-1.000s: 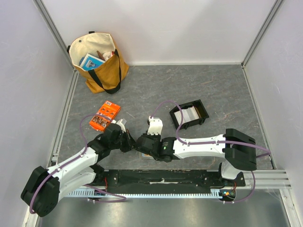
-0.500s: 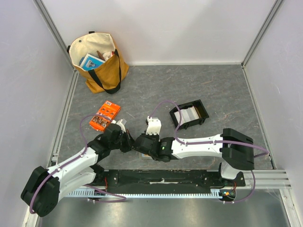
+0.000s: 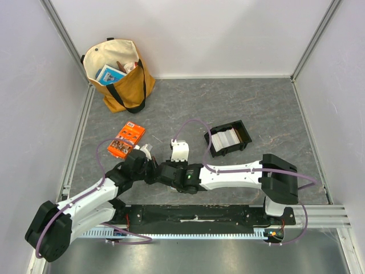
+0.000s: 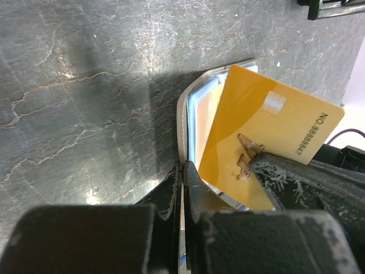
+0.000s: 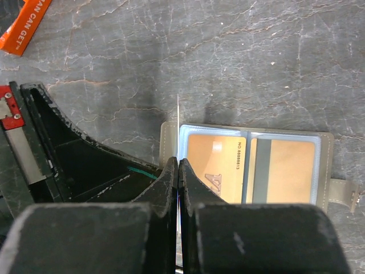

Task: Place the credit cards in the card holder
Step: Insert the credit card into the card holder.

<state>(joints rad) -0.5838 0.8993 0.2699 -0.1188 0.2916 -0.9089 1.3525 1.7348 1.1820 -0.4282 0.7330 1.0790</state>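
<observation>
The olive-grey card holder (image 5: 169,140) lies open on the table, with two tan cards (image 5: 217,162) in its clear sleeves. My left gripper (image 4: 182,166) is shut on the holder's pale edge (image 4: 183,117). My right gripper (image 5: 178,162) is shut on a tan credit card (image 4: 268,131), which shows edge-on in the right wrist view (image 5: 178,114), standing upright over the holder's left sleeve. In the top view both grippers, left (image 3: 151,170) and right (image 3: 162,173), meet tip to tip and hide the holder. More pale credit cards (image 3: 227,137) lie in the black tray (image 3: 244,129).
An orange printed packet (image 3: 126,140) lies just beyond my left gripper and also shows in the right wrist view (image 5: 25,23). A tan tote bag (image 3: 117,74) stands at the back left. Grey walls close in the table.
My right gripper has moved a little to the left with the tan card, closer to the left gripper. The left arm has stayed in place.
</observation>
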